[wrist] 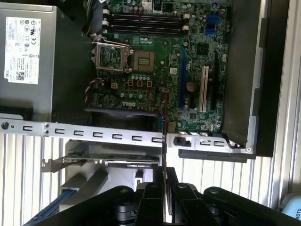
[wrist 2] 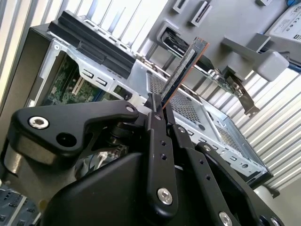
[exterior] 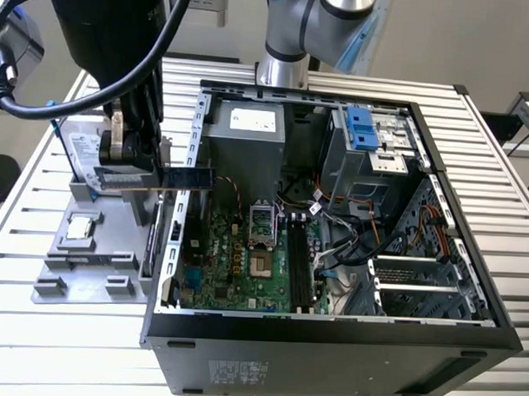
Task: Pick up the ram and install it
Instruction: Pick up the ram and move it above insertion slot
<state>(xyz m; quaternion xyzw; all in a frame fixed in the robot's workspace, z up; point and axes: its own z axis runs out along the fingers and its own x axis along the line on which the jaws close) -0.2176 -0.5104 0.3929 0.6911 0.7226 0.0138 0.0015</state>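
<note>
Case: open PC case lies out beyond the gripper's tips. Its inner corners are dark and hard to read.
Arm: the black body and cables are cut off at the frame edge in the exterior view and cover what's behind them.
Tray: the grey tray is below and beside the gripper. The hard drive on it is partly hidden by the gripper.
Motherboard: the board is inside the case, well apart from the tips. Its ram slots are past the ram's case-side end.
Gripper: the gripper has its fingers pressed together, pinching the ram near its middle. In both wrist views its body is cut off.
Ram: the ram is held level and sticks out from the tips toward the case, w/ one end just over the case rim. It's edge-on in the first wrist view, so its face can't be seen. It's tilted in the second wrist view.
Chip: the processor chip is on the tray, under the gripper side and apart from the ram.
</note>
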